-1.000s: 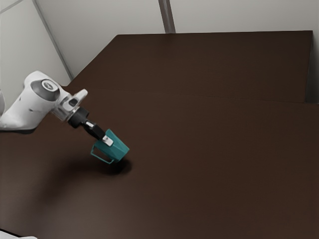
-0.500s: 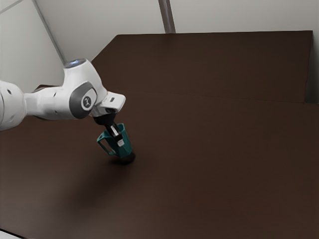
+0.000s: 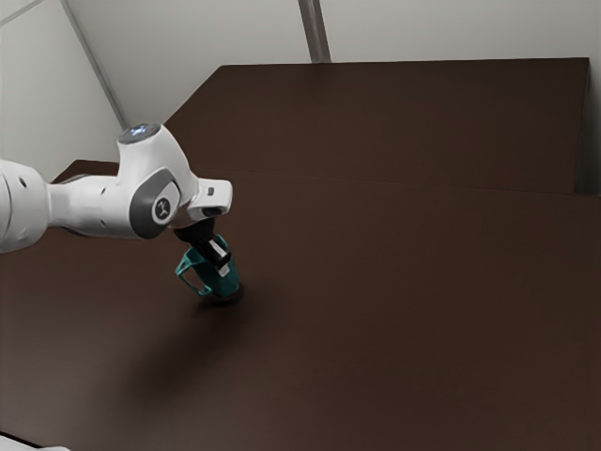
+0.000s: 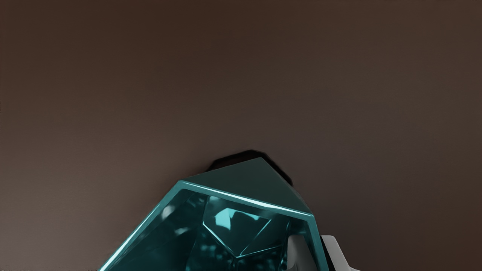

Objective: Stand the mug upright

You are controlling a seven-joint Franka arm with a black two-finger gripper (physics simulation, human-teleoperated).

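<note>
Dark brown tabletop (image 3: 376, 348), plain at its near part, with a broad soft shadow (image 3: 174, 348) on the nearer side of the work. Beyond that shadow, the teal mug (image 3: 231, 284) is bottom-down but leaning, its mouth tipped toward the exterior view's left and its base toward the exterior view's right; its handle (image 3: 178, 272) juts out on the exterior view's left. Base lies close over a small dark patch on the table; contact cannot be told. Gripper (image 3: 223, 269) comes down on the mug from above. Jaw state: narrow, pinching one side wall of the mug, one finger (image 4: 299, 254) inside the mouth and the other finger (image 4: 337, 252) outside, so the hold is on a wall and not round the body. Key relation: the mug's long axis runs down and away from the jaws, off vertical by a modest tilt. Judgement: righting is well along; next, turn the wrist so the mouth swings toward the exterior view's right and the base comes level, then lower and release gently. Risk: opening while tilted could rock the mug onto its handle side. Farther back, the white arm (image 3: 150, 193) reaches in from the exterior view's left; behind all, a pale wall (image 3: 451, 28) with a grey upright strip (image 3: 315, 28)
</note>
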